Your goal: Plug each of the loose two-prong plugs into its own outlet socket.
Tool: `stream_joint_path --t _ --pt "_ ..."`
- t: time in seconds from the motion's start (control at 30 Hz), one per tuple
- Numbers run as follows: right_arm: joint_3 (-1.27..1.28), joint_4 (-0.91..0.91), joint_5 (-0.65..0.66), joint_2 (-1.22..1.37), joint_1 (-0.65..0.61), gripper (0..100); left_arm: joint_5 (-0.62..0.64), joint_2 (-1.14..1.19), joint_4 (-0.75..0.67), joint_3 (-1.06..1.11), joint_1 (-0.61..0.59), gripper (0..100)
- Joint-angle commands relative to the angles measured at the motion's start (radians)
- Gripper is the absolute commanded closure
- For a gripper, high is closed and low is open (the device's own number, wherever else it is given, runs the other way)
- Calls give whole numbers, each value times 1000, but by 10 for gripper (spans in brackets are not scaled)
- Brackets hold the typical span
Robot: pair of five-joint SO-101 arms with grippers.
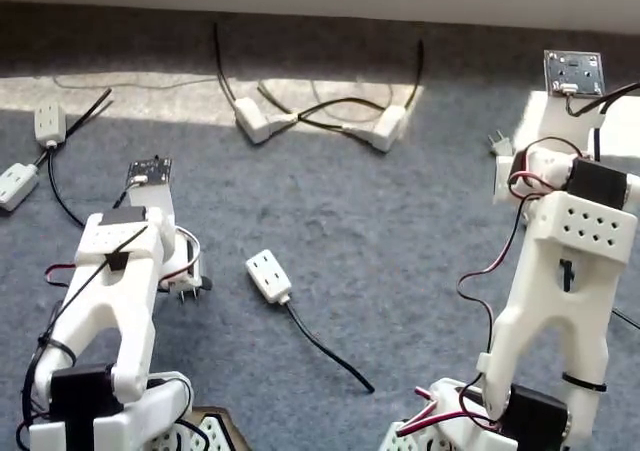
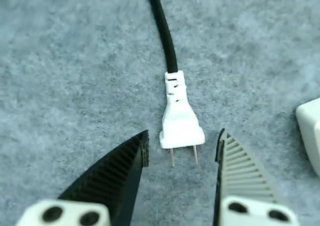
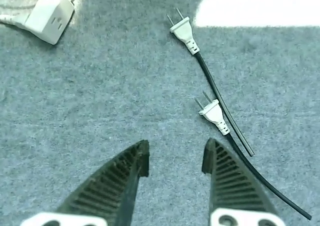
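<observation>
Left gripper spread wide, a white plug lying loose with its prongs between the tips; a white block, cut off at the frame's edge, is probably an outlet socket. Right gripper gapes over the carpet, near plug and far plug untouched beyond it

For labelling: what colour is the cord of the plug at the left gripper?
The cord is black; left wrist view shows it best.

White two-prong plugs lie flat, unplugged, on the carpet, apart from white sockets.
</observation>
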Motion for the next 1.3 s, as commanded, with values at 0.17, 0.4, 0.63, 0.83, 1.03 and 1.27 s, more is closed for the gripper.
stream_joint_path --t 0.17,0.4,0.63,0.83,1.03,1.27 --pt "42 -18 3 -35 2 817 0 -15 71 -131 31 772" --pt "44 -19 3 -35 2 817 157 -5 155 -239 166 772" --pt "48 -25 3 -27 1 817 229 -4 -5 -102 134 772" --pt "73 -47 3 -25 -10 817 226 -4 -31 -62 30 772" --pt "82 -47 3 -25 -39 817 226 -4 -86 5 25 772" --pt "82 -47 3 -30 -39 817 227 -13 -74 -36 25 772"
